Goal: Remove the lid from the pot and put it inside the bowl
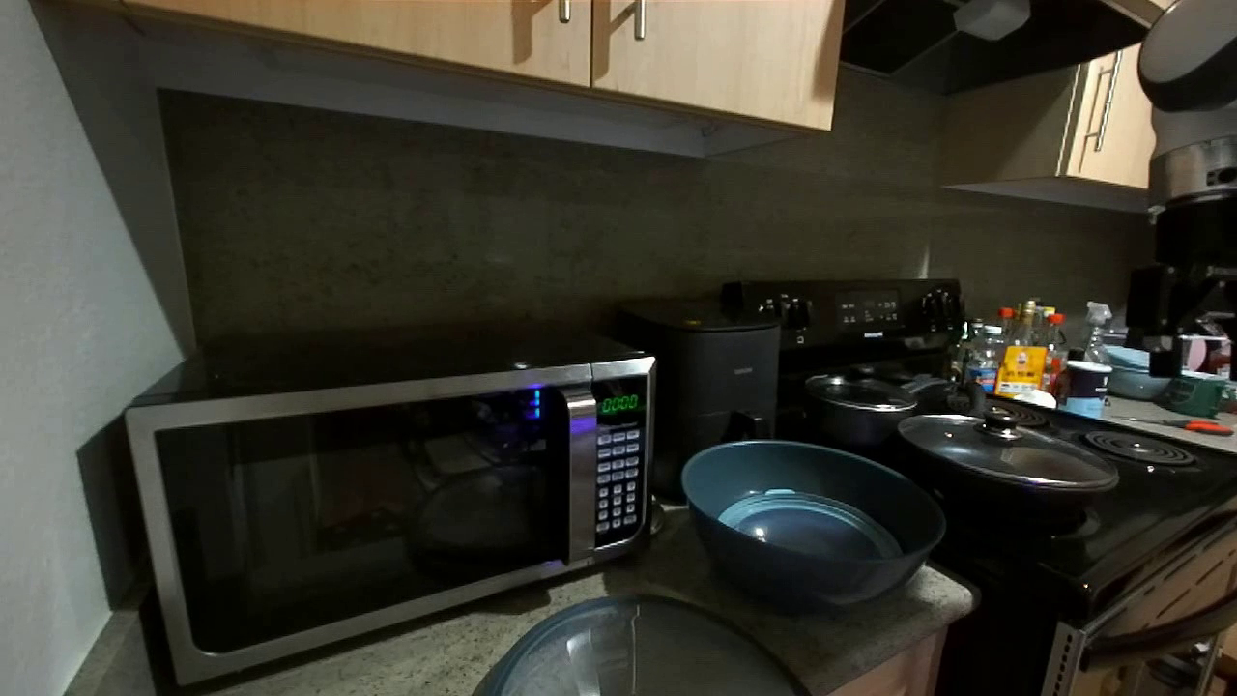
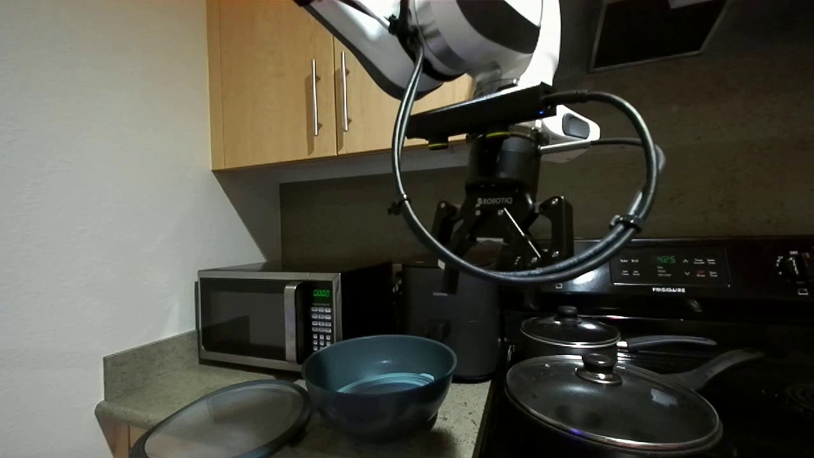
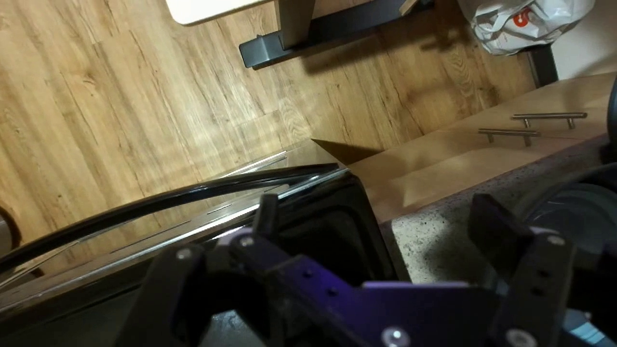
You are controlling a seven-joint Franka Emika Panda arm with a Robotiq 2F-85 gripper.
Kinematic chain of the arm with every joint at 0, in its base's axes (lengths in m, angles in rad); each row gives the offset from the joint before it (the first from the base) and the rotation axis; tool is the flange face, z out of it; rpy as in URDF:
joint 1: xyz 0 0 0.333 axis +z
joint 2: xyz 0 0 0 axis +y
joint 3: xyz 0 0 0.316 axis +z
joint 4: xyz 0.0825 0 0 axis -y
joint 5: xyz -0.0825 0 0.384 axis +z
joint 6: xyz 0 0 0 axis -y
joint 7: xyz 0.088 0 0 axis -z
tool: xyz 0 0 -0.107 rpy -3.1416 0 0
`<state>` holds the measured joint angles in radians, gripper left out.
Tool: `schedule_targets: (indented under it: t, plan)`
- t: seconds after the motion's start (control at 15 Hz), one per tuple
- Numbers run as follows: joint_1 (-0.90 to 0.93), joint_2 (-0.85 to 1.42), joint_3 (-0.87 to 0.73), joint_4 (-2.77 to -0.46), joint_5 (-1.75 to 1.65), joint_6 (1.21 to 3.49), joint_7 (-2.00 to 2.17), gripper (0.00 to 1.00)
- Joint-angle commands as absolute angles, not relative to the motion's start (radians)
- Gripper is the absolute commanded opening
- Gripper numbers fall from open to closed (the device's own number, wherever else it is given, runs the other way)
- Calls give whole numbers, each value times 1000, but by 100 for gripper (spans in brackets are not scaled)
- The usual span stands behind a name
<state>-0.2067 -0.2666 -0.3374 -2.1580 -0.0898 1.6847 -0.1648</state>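
The pot (image 2: pixel 533 348) is a small dark saucepan at the back of the stove, also in an exterior view (image 1: pixel 858 423). A round glassy lid (image 2: pixel 553 331) with a dark knob lies on it; the lid also shows there (image 1: pixel 860 392). The large blue bowl (image 2: pixel 381 404) stands at the counter's stove-side end, also in an exterior view (image 1: pixel 802 570) and partly hidden in the wrist view (image 3: pixel 573 217). My gripper (image 2: pixel 493 270) is open, empty and raised clear of these things; its spread fingers show in the wrist view (image 3: pixel 381 219) and at an exterior view's right edge (image 1: pixel 1174 348).
A wide pan (image 1: pixel 1005 495) with its own glass lid (image 2: pixel 553 401) sits in front of the pot. A pale grey disc (image 2: pixel 229 420) lies beside the bowl. A microwave (image 1: pixel 387 512) and a black appliance (image 1: pixel 720 387) stand behind. A cable loops around my gripper.
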Motion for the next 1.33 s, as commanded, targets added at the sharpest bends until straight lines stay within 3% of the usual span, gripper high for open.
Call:
schedule_targets:
  t: [0.0, 0.73, 0.8, 1.27]
  plan:
    - [-224, -263, -319, -2156, -85, 1683, -169, 100]
    - [-325, 130, -397, -1855, 174, 1779, -82, 100]
    - [-320, 43, -379, -1937, 129, 1798, -106, 100]
    - [-331, 96, -372, -1892, 113, 1788, -130, 100]
